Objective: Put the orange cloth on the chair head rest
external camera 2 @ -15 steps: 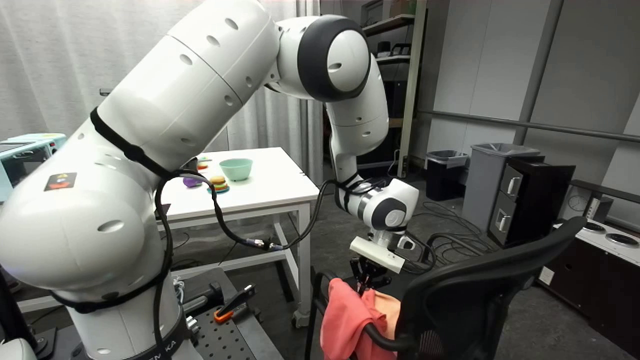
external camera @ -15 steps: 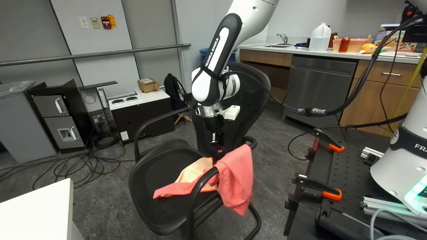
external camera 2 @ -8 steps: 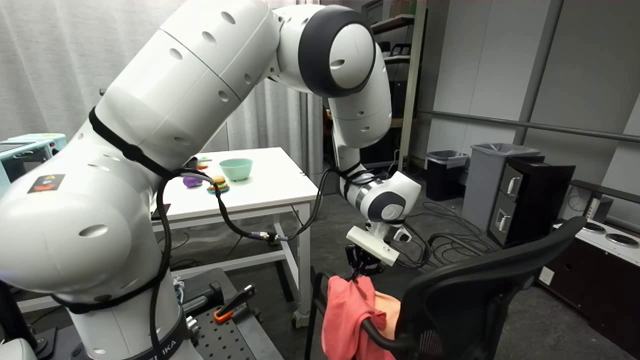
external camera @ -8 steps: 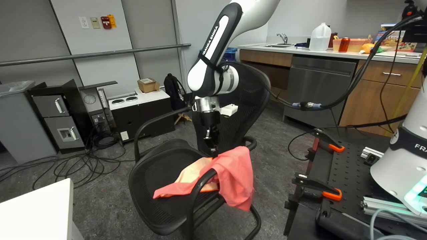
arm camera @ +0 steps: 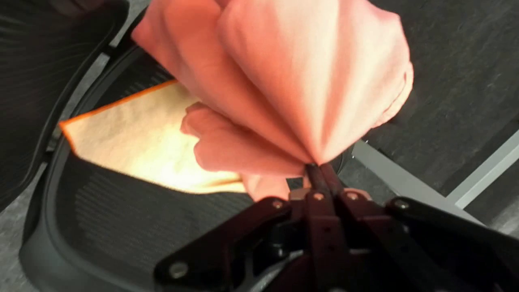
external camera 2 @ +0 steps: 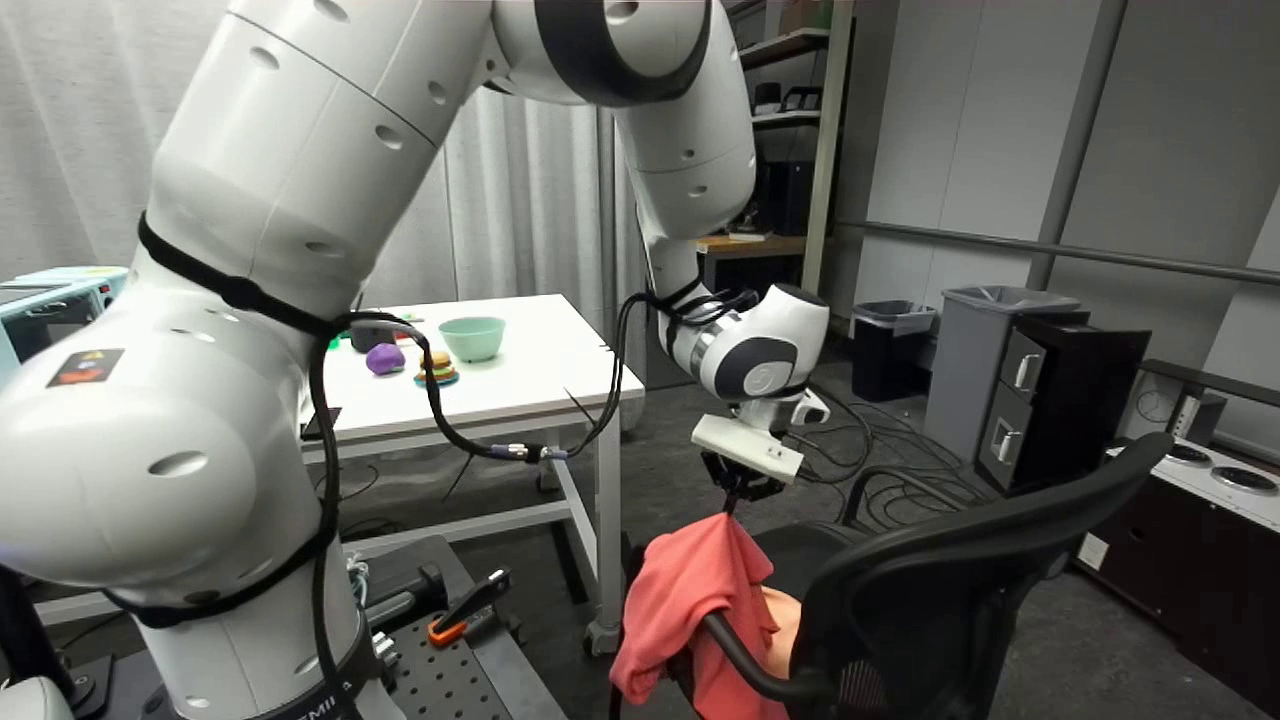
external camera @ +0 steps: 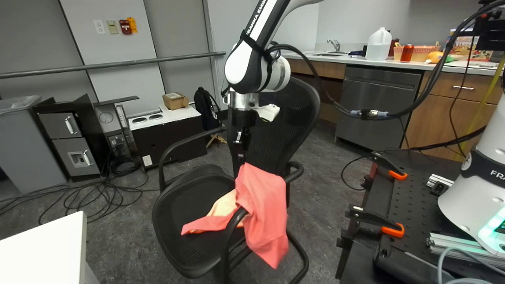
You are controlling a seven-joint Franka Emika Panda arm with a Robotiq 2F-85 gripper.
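Observation:
The orange cloth is coral-red and soft; it shows in both exterior views (external camera: 263, 209) (external camera 2: 690, 590) and the wrist view (arm camera: 279, 73). My gripper (external camera: 240, 159) is shut on its upper end, with folds fanning out from the fingertips (arm camera: 317, 165). The cloth rises to a peak under the gripper (external camera 2: 731, 507) and drapes over an armrest, with a lower part hanging outside the chair. The chair head rest (external camera: 313, 92) is the rounded top of the tall black mesh back, also seen in an exterior view (external camera 2: 1140, 460). The gripper is in front of the back, below that edge.
A paler peach cloth (external camera: 224, 205) with an orange edge lies on the black seat (external camera: 189, 201), partly under the coral cloth. Armrests (external camera: 232, 232) (external camera: 185, 142) flank the seat. A white table (external camera 2: 560, 350) holds a green bowl (external camera 2: 472, 338). Cables hang along the arm.
The gripper has closed on the cloth and risen, pulling its upper end into a peak. Its hanging part has shifted. The peach cloth and the chair look unmoved.

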